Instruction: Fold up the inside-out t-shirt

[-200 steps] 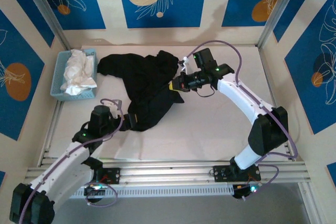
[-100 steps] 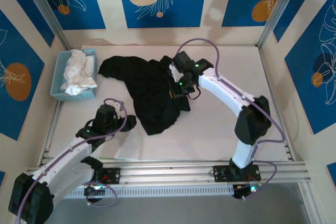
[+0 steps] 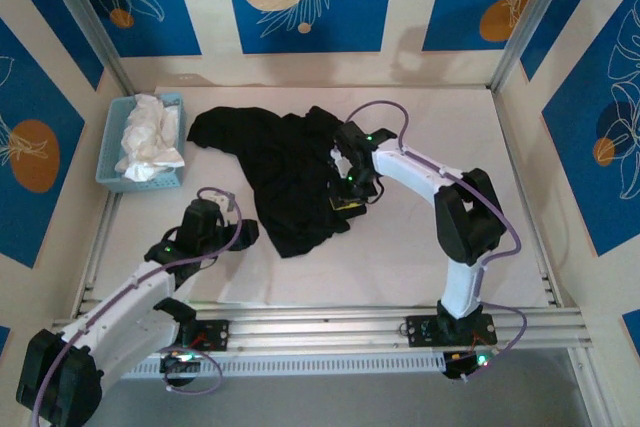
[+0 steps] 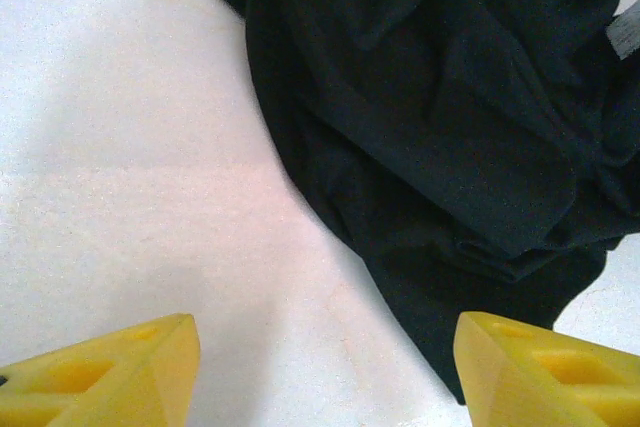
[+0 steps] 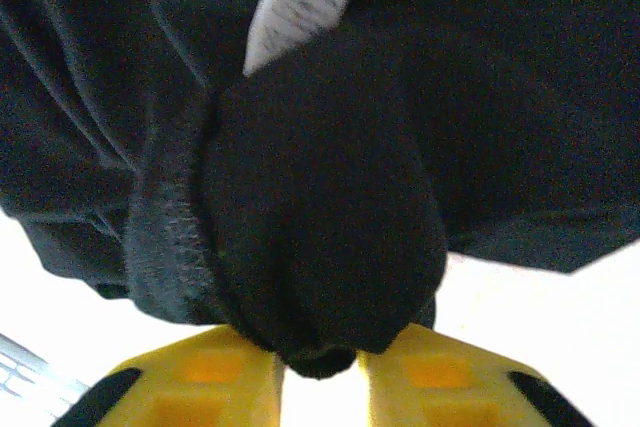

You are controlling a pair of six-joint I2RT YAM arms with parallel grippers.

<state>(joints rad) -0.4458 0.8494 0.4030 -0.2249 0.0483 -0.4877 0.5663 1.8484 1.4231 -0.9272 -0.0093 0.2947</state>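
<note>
The inside-out t-shirt (image 3: 285, 172) lies crumpled and black on the white table, a sleeve spread toward the back left. My right gripper (image 3: 350, 195) is down on its right edge. In the right wrist view the yellow jaws (image 5: 318, 379) stand slightly apart, open, with a bunched fold of the t-shirt (image 5: 320, 227) resting at their tips and a white label (image 5: 295, 7) above. My left gripper (image 3: 243, 232) is open just left of the shirt's near corner. Its yellow fingers (image 4: 110, 377) straddle bare table, with the t-shirt (image 4: 450, 147) ahead on the right.
A blue basket (image 3: 108, 169) holding a white garment (image 3: 148, 137) stands at the back left. Bare table (image 3: 420, 247) lies to the right of the shirt and in front of it. Metal posts and patterned walls enclose the table.
My right gripper carried the shirt's right part nearer and down, laying it on the pile, and its jaws have parted. The left arm has barely moved.
</note>
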